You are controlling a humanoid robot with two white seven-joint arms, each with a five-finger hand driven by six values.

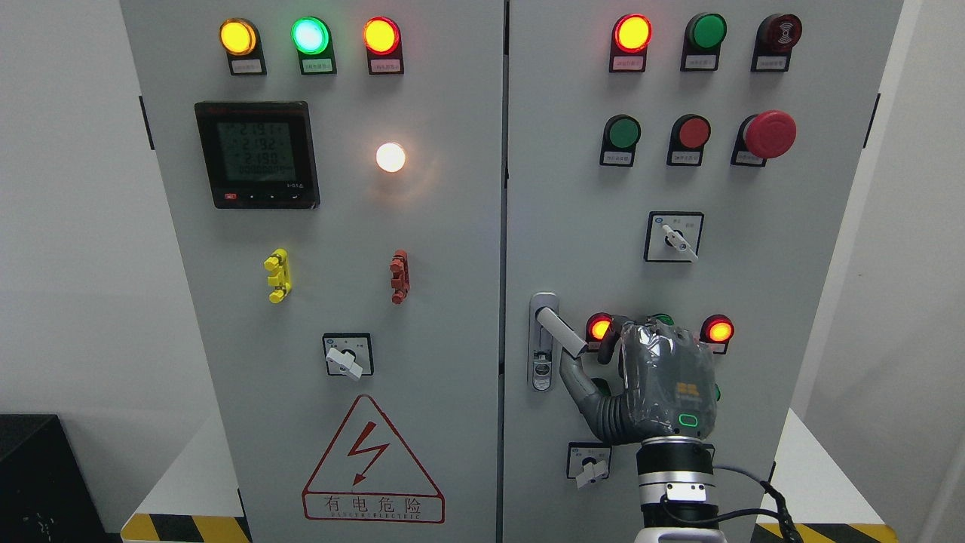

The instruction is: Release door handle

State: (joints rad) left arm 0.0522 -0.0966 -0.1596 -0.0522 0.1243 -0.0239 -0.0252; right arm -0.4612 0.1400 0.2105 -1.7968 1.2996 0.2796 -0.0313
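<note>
1. The right hand [654, 381] rises from the bottom edge, right of the middle, on a black-and-silver wrist with a cable; its grey back faces the camera, in front of the right cabinet door [791, 302].
2. The door handle [560, 332] is a grey lever swung out from its lock plate [543, 343] at the left edge of the right door; it slants down and to the right.
3. The thumb [577, 381] reaches up and left, its tip just under the free end of the lever, touching it or nearly so; the other fingers [614, 335] curl loosely just right of the lever's end; they do not close around it; the hand looks relaxed and holds nothing.
4. Two lit red-orange indicator lamps [720, 330] sit either side of the hand, the left one partly hidden by the fingers; a rotary switch [590, 466] is below the thumb, another higher up on the same door.
5. The top of the right door carries a lit red lamp, dark green and red buttons, and a red mushroom emergency stop [769, 134].
6. The left cabinet door [226, 339] has yellow, green and orange-red lamps lit along the top, a digital meter [257, 154], a white lamp [390, 157], yellow and red clips, a selector switch and a red-bordered warning triangle [371, 460].
7. The left hand does not show.
</note>
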